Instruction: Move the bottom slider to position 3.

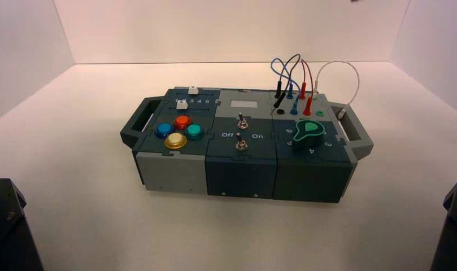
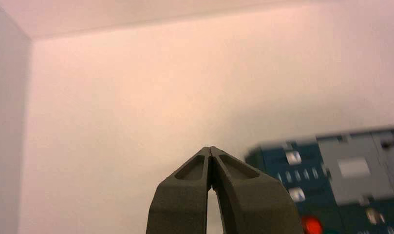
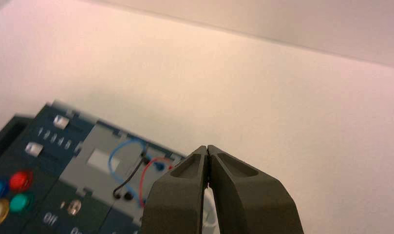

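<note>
The bottom slider (image 1: pixel 182 104) is a small white knob on the box's back left module, just behind the coloured buttons. The printed 3 (image 1: pixel 192 102) of the row 3 4 5 shows right beside it, on its right. The knob also shows in the left wrist view (image 2: pixel 297 194) and the right wrist view (image 3: pixel 33 148). My left gripper (image 2: pixel 211 149) is shut and empty, moving high above the table. My right gripper (image 3: pixel 207 147) is shut and empty, moving high above the table. Both are far from the slider.
A twin white knob (image 1: pixel 193 90) sits behind the slider. Red (image 1: pixel 182 121), blue (image 1: pixel 164 130), green (image 1: pixel 194 131) and yellow (image 1: pixel 175 140) buttons lie in front. Two toggle switches (image 1: pixel 242 122), a green dial (image 1: pixel 308 133) and looped wires (image 1: pixel 294 79) fill the box's middle and right. Handles (image 1: pixel 136 123) stick out at both ends.
</note>
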Tool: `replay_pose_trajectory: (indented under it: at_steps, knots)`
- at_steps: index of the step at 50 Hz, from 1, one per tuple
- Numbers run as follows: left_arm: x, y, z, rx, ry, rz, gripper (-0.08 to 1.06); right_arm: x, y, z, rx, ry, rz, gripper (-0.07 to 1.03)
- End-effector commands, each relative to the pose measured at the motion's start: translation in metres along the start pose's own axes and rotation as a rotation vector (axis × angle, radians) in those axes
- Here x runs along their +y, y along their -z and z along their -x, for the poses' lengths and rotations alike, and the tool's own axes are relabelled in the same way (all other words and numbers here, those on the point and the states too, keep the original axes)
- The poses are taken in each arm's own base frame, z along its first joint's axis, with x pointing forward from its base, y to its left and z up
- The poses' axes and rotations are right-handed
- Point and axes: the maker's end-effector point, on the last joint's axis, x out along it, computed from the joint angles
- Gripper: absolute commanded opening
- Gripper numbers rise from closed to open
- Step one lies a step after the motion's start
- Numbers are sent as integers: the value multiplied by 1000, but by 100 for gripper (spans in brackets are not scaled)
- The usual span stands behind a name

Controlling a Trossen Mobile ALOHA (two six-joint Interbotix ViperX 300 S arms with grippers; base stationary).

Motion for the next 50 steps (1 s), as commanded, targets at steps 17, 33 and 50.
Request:
replay_pose_trajectory:
  at_steps: [17,33,50]
  knots:
    - [-32,39,20,216,88,-55,-3,40,12,-22,186,-90,97,-2]
    - [-52,52,13,266,147,-70,-3,53,12,-18,178,-120,131,-2]
    - [-62,71,-30,424,157,-50,-3,73,16,-20,182,-165,183,-2]
